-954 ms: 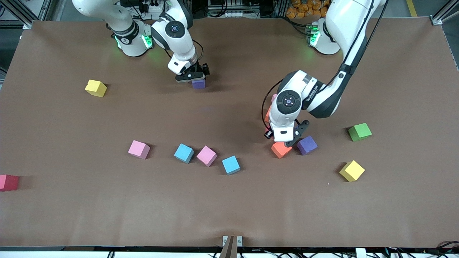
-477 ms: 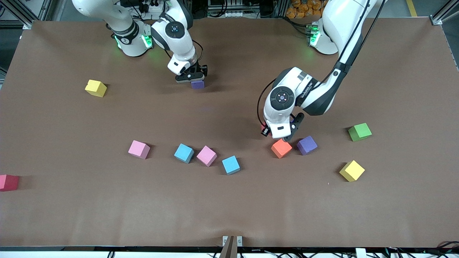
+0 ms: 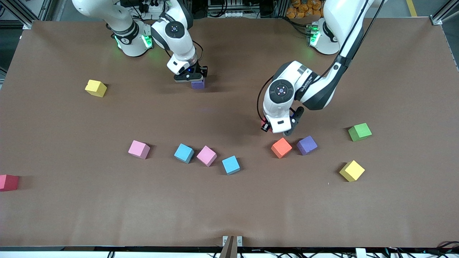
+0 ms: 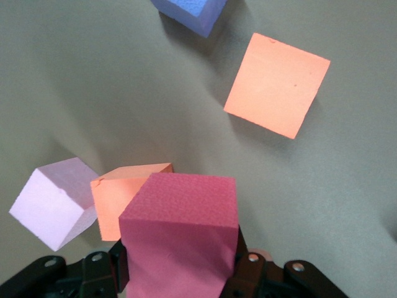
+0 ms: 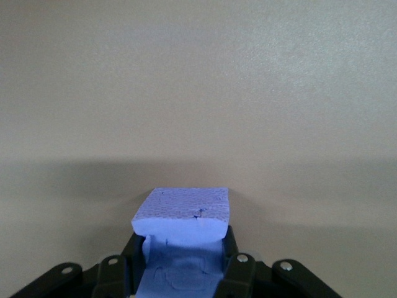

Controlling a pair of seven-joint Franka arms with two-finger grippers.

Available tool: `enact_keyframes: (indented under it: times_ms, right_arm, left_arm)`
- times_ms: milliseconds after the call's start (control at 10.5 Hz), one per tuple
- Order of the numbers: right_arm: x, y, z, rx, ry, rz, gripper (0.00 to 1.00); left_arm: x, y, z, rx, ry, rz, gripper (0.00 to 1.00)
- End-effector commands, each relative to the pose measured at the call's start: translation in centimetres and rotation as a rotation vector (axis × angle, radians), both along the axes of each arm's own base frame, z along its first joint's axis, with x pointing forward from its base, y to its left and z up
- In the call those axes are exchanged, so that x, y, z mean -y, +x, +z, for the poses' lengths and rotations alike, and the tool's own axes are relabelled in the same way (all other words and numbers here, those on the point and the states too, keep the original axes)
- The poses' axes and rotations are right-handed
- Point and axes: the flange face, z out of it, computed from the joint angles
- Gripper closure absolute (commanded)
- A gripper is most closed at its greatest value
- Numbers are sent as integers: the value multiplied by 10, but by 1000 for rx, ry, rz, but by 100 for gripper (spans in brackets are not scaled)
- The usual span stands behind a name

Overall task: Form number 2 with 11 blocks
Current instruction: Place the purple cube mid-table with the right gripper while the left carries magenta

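Observation:
My left gripper [image 3: 280,131] [image 4: 180,264] is shut on a deep pink-red block [image 4: 180,230] and hangs over an orange block [image 4: 127,198] and a pale pink block [image 4: 53,202]; the arm hides both in the front view. A second orange block [image 3: 281,147] [image 4: 277,85] and a purple block [image 3: 307,145] lie just nearer the camera. My right gripper [image 3: 192,79] [image 5: 182,251] is shut on another purple block [image 3: 198,84] [image 5: 183,214], low near the right arm's base. Two pink blocks [image 3: 139,149] [image 3: 206,155] and two light blue blocks [image 3: 184,153] [image 3: 231,165] lie mid-table.
A green cube [image 3: 359,131] and a yellow block [image 3: 351,170] lie toward the left arm's end. Another yellow block [image 3: 95,87] and a red block [image 3: 8,182] at the table's edge lie toward the right arm's end.
My right gripper has closed on the purple block. My left gripper has lifted away from the orange block nearer the camera, carrying its pink-red block.

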Motion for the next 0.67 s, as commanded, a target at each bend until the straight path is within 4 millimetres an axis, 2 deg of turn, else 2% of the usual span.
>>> enact_keyframes:
  times_ms: [0, 573]
  right_arm:
    - [-5, -3, 5, 1, 14, -51, 83]
    - [-20, -10, 7, 6, 28, -61, 83]
  left_arm:
    - [-6, -12, 13, 16, 12, 31, 100]
    - [-8, -13, 18, 21, 12, 41, 100]
